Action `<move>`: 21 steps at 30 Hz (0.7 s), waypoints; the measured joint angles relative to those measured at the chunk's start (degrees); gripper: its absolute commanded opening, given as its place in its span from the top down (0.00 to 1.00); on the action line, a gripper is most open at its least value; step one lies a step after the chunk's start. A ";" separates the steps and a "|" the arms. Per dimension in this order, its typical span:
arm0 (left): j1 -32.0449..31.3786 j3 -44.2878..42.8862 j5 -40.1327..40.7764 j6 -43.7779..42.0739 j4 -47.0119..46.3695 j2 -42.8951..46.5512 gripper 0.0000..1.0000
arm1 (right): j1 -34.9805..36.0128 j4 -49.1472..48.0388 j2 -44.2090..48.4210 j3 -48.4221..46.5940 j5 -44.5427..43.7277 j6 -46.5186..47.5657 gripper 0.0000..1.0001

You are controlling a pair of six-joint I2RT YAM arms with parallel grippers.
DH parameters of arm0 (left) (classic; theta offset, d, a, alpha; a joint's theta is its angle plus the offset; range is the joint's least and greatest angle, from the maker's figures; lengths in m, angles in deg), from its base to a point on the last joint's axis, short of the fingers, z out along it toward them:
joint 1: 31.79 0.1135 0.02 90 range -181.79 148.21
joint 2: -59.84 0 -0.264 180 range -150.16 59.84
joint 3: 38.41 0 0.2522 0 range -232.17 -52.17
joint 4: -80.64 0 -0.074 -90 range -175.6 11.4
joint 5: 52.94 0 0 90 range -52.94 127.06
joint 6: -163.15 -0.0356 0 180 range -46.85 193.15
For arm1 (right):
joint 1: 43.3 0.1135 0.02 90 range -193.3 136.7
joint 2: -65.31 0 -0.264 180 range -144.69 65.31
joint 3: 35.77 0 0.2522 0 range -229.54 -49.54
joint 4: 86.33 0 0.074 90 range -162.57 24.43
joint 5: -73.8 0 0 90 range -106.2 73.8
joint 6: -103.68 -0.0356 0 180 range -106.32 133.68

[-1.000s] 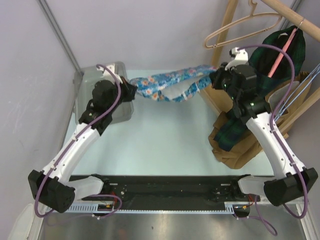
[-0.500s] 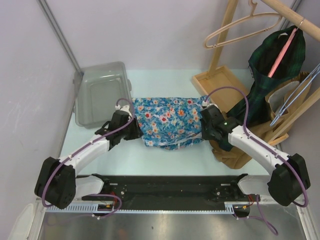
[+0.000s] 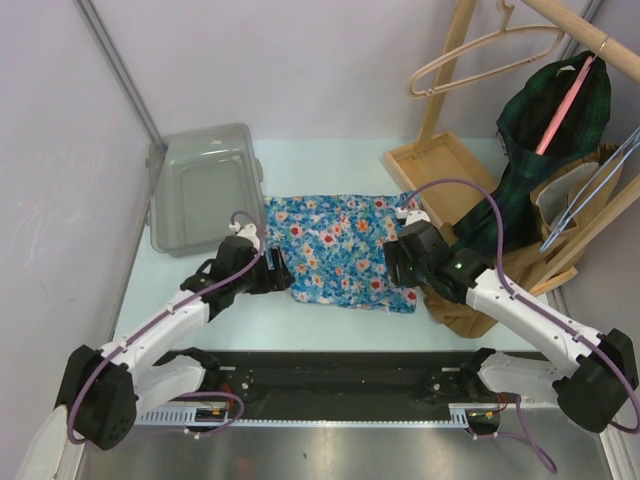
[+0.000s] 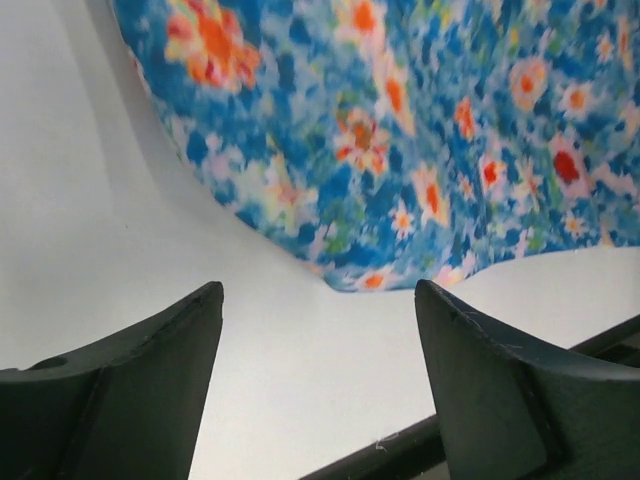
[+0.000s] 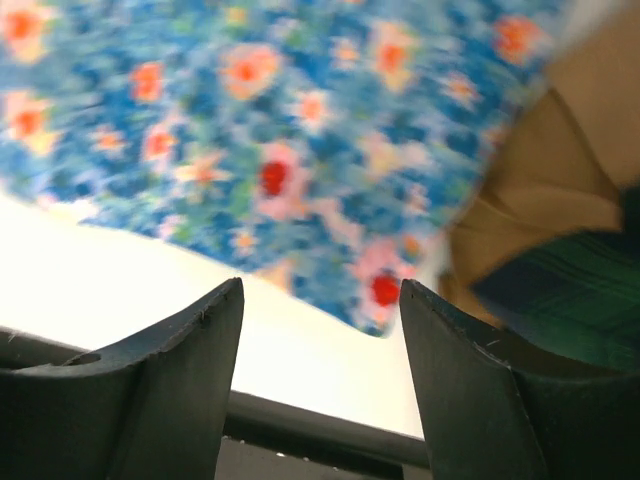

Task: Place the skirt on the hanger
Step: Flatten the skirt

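Blue floral skirt [image 3: 335,250] lies flat, just left of the wooden rack base [image 3: 440,165]. Both jaws wide, empty: right gripper [image 3: 395,265] at the skirt edge nearest the base, left gripper [image 3: 280,273] at the far edge. I'd pinch matching corners, keep the cloth taut, then lift toward the hanger [image 3: 480,50] above the base.

Table [image 3: 330,168], floral skirt [image 3: 335,250], grey bin [image 3: 205,185], wooden tray [image 3: 440,165]
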 measured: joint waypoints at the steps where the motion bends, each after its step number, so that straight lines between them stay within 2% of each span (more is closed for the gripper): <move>1: -0.26 0.79 -0.35 0.20 -0.15 -0.04 0.25 | 1.38 -0.87 -0.04 0.00 0.11 0.37 0.32; 5: -0.50 5.73 -3.63 3.08 -4.31 -1.49 0.28 | 6.93 -4.00 -1.29 0.00 0.26 1.57 0.33; 10: -0.96 11.21 -7.72 7.74 -13.53 -5.99 0.30 | 8.68 -7.17 -3.28 0.00 0.28 1.75 0.34; 12: -1.33 12.66 -8.09 9.42 -20.06 -7.34 0.39 | 8.74 -8.55 -3.78 -0.02 0.28 1.75 0.34; 15: -1.57 14.62 -8.26 11.67 -28.30 -10.49 0.64 | 8.81 -10.36 -4.87 -0.02 0.26 1.73 0.35; 16: -1.68 14.62 -8.28 12.07 -30.40 -11.89 0.88 | 8.85 -10.73 -5.25 -0.02 0.26 1.73 0.35; 17: -1.75 14.56 -8.44 12.39 -32.06 -13.18 0.96 | 8.90 -11.02 -5.57 -0.02 0.24 1.70 0.35; 18: -1.77 14.34 -8.61 12.81 -33.07 -14.16 1.00 | 8.94 -11.17 -5.81 -0.02 0.22 1.70 0.35; 21: -1.95 11.80 -8.66 12.50 -30.86 -14.95 1.00 | 9.03 -11.39 -5.92 -0.02 0.02 1.70 0.35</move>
